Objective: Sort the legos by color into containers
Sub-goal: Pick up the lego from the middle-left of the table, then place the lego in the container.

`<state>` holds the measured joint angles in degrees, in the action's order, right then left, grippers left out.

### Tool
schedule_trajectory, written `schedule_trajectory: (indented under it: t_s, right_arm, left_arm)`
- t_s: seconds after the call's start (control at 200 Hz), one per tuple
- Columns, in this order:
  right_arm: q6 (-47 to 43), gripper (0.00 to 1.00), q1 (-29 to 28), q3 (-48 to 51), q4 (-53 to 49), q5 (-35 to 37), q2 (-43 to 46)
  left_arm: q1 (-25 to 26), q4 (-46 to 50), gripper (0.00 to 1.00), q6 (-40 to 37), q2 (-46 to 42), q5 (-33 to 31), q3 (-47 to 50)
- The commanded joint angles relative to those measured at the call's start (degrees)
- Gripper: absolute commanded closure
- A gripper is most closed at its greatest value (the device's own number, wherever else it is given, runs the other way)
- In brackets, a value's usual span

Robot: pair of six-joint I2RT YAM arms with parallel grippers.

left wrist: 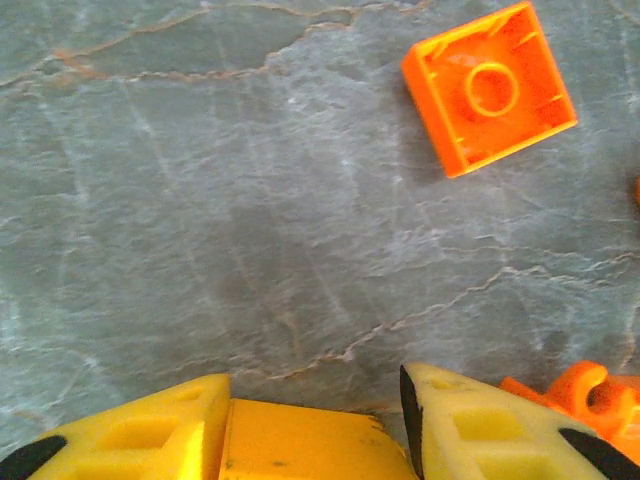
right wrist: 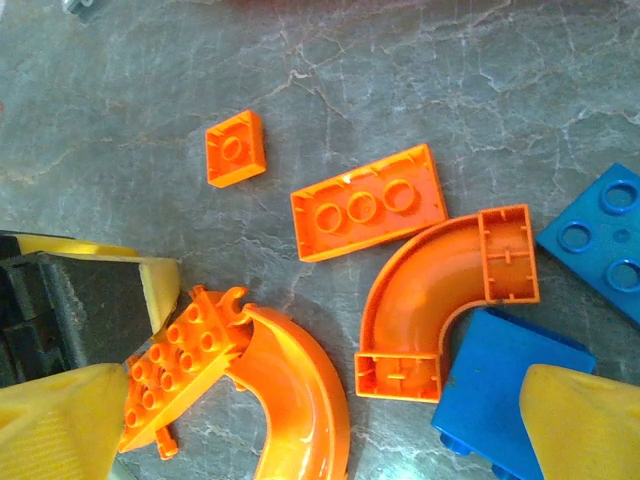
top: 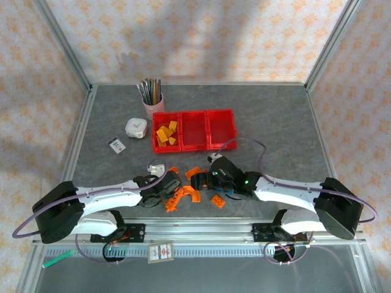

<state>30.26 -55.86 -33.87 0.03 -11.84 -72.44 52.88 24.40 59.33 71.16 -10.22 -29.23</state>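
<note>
Yellow legos sit in the containers' left bin; in front of them, the left gripper clamps another yellow block bound there, while the right gripper gapes over orange arches.

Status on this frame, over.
Left hand shut on yellow plastic block. Right hand open above orange plastic arches. Red plastic bins hold yellow blocks. Nothing blocking.

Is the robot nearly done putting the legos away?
Not yet. Done: several yellow blocks lie in the left compartment of the red bins; the other two look empty. In hand: the left tool grips a yellow block; the right tool hangs open. Left: orange pieces and blue blocks on the table.
</note>
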Motion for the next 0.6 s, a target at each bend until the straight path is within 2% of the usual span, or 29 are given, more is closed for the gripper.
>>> schedule_trajectory:
  t_s: [0.0,0.12,0.295,0.46,0.591]
  right_arm:
    - [0.77,0.00,-0.14,-2.67,0.31,0.46,0.89]
    - [1.03,0.00,0.90,-3.46,0.52,-0.78,1.29]
    - [0.94,0.00,2.93,-4.54,-0.01,-0.32,1.53]
    - [0.59,0.00,5.53,-5.76,-0.81,0.67,0.56]
    - [-0.09,0.00,6.84,-6.76,-0.91,2.40,-0.43]
  left_arm:
    - [-0.28,5.07,0.65,0.99,-2.97,-4.00,-1.04]
    - [-2.04,6.48,0.68,-0.09,-5.88,-5.29,-3.49]
    - [-7.39,5.74,0.70,-5.01,-7.56,-6.24,-8.91]
    - [-13.68,1.20,0.70,-10.90,-2.38,-5.59,-15.90]
    - [-18.71,-1.45,0.70,-15.64,5.79,-5.28,-24.30]
